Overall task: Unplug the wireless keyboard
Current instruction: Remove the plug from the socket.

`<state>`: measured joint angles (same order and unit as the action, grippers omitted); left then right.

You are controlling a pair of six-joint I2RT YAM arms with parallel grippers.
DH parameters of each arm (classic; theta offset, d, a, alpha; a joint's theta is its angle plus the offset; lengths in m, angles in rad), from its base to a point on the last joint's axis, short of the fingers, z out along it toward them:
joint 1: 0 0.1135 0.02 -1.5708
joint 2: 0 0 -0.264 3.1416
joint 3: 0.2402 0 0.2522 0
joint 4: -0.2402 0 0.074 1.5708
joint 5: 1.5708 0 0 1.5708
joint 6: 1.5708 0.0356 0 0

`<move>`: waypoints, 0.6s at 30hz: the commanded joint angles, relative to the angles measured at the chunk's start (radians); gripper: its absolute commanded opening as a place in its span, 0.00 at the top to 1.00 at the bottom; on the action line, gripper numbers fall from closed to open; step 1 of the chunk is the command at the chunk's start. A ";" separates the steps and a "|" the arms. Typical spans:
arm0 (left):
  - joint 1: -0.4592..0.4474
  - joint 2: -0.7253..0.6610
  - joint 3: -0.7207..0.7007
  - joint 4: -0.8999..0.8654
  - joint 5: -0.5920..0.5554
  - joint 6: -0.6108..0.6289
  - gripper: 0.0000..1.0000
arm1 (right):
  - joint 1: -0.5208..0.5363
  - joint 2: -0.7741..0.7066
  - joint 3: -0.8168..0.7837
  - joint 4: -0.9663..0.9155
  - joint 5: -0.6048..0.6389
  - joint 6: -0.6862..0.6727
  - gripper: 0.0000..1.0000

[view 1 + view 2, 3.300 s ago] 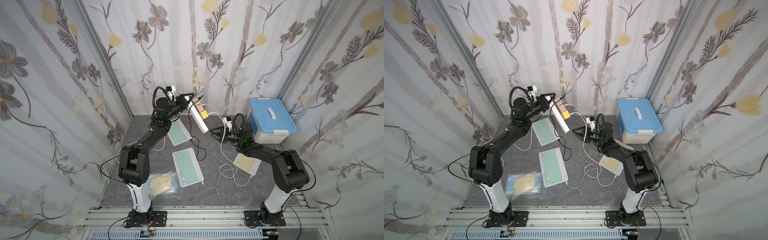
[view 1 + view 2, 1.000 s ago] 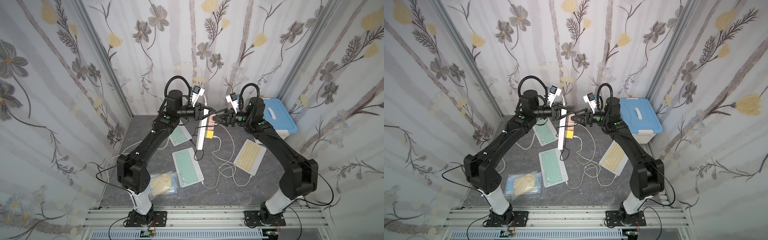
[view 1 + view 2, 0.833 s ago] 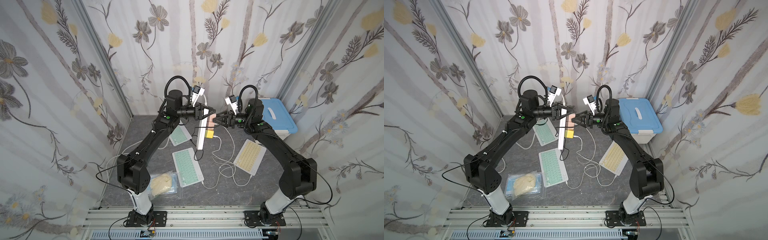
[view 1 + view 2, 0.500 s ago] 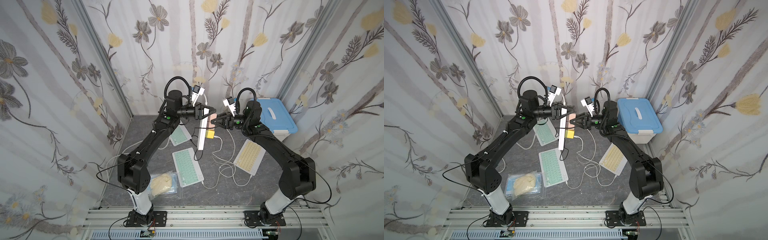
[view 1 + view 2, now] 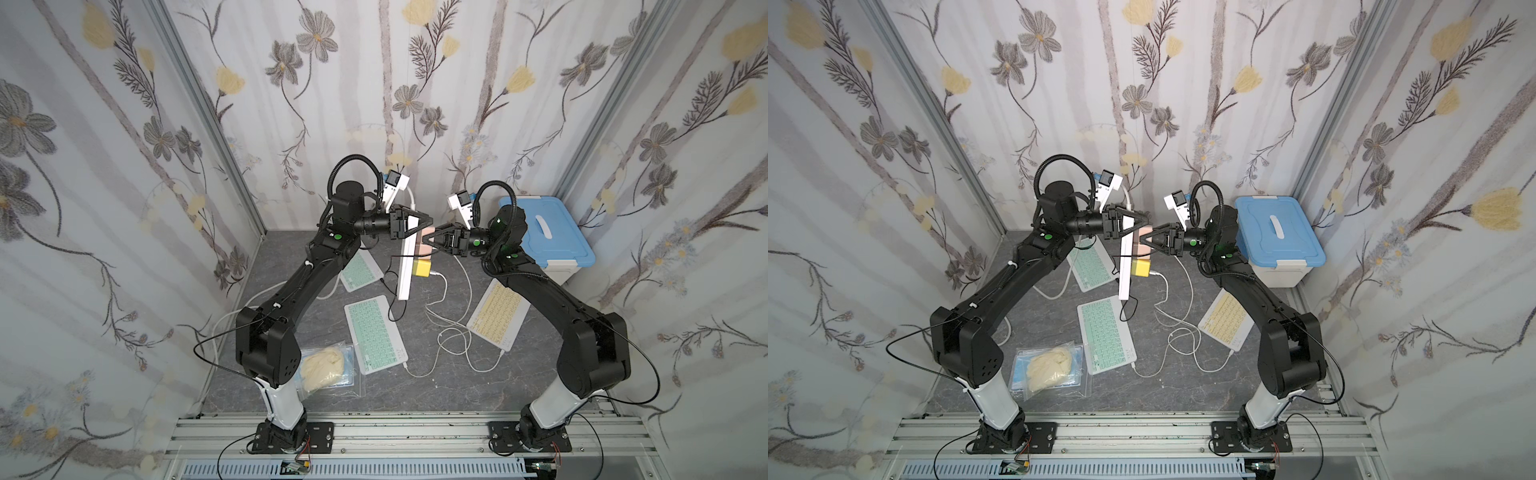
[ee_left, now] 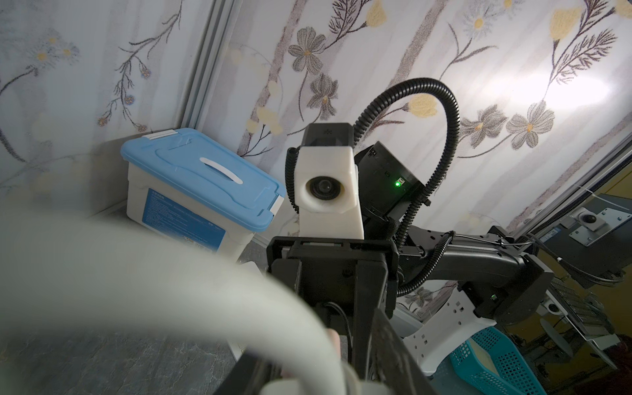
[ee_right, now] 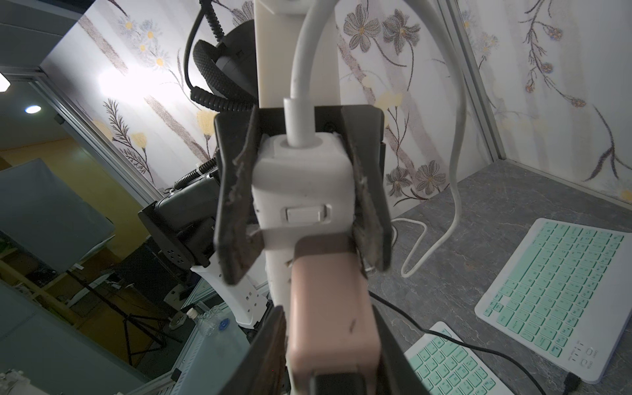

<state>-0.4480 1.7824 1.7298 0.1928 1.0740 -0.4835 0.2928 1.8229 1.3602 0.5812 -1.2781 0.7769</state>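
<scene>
Pink plug (image 7: 331, 318) pinched

Up high, the left gripper (image 5: 424, 219) hugs the smooth white power strip (image 5: 404, 272). The right gripper (image 5: 427, 241) squeezes the boxy pink plug stuck in it. Two flat green keyboards lie on the grey floor (image 5: 415, 395) below.

Both top views: mounted high above the base rail (image 5: 374, 432), facing steeply down from well back and covering the whole grey tabletop (image 5: 1183, 395).

Left wrist view: faces the blue-lidded storage box (image 6: 191, 171) and the right wrist camera (image 6: 325, 186) at close range.

Right wrist view: hard against the pink charger (image 7: 330, 307) and the white power strip (image 7: 301, 191). It shares the green keyboards (image 7: 554, 280) with both top views.
</scene>
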 commanded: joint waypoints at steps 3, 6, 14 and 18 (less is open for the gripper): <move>0.000 0.009 0.001 0.052 -0.018 -0.001 1.00 | 0.008 0.014 -0.007 0.189 -0.007 0.127 0.65; -0.001 0.010 -0.001 0.058 -0.010 -0.004 1.00 | 0.008 0.029 -0.006 0.252 -0.002 0.184 0.70; -0.001 0.003 -0.004 0.041 -0.003 0.009 1.00 | 0.008 0.056 0.003 0.285 0.013 0.225 0.93; 0.000 -0.004 -0.007 0.031 -0.011 0.022 1.00 | -0.003 0.055 -0.008 0.266 0.034 0.209 1.00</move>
<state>-0.4458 1.7866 1.7256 0.1978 1.0691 -0.5018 0.2920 1.8778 1.3506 0.7834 -1.2861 0.9531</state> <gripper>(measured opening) 0.427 0.248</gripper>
